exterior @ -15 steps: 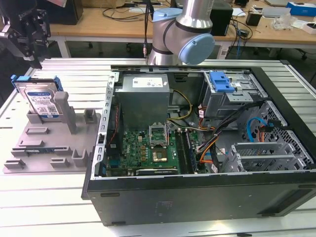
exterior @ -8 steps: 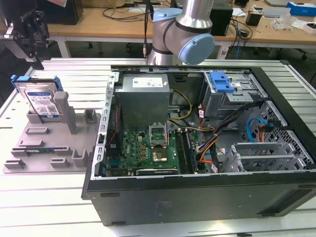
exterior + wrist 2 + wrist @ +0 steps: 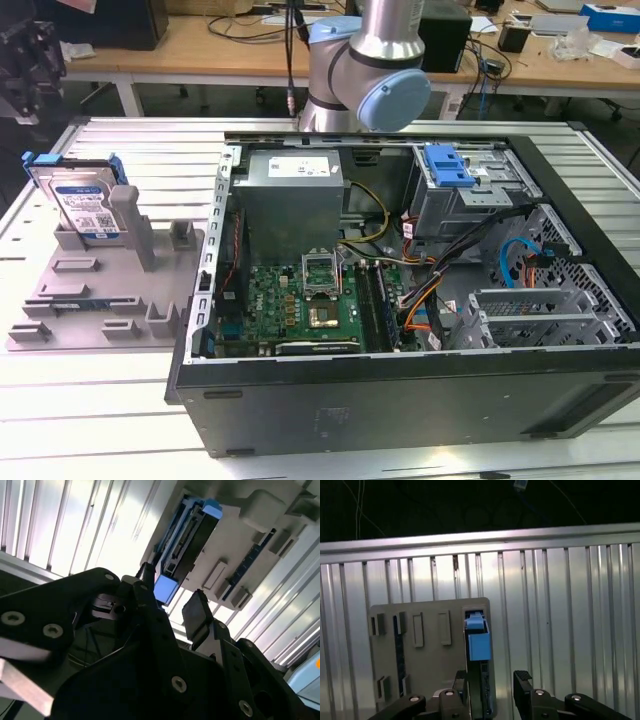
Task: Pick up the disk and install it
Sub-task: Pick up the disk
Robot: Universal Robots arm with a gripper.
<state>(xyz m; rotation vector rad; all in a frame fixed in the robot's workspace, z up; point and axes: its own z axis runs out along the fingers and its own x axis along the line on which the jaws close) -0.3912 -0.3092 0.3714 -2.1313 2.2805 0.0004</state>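
1. The disk (image 3: 85, 200) stands on its edge in a grey holder (image 3: 100, 290). The holder is on the exterior view's left.
2. The disk is silver with a white and blue label. It has a blue frame around it.
3. The grey holder lies flat on a shiny table (image 3: 100, 400) with long ridges.
4. Just beside the holder, on the exterior view's right, is a big open computer case (image 3: 400, 400). The disk is not in the case.
5. Inside the case I see a grey metal box (image 3: 290, 195), a green board (image 3: 300, 300) and a small blue panel (image 3: 447, 165). There are lots of wires too.
6. The robot arm (image 3: 375, 60) rises behind the case.
7. In the first wrist view the gripper (image 3: 491, 677) looks down at the disk (image 3: 480, 635) and the holder (image 3: 430, 655). The disk shows as a thin strip with a blue tab at its end.
8. The two black fingers (image 3: 522, 680) are spread apart, and they hold nothing.
9. The disk lines up with the gap between the fingers, closer to one finger than the other. I cannot tell if that finger touches it.
10. In the second wrist view the gripper (image 3: 170, 587) is spread the same way. The disk (image 3: 187, 535) sits in the holder (image 3: 235, 550) past the fingertips.
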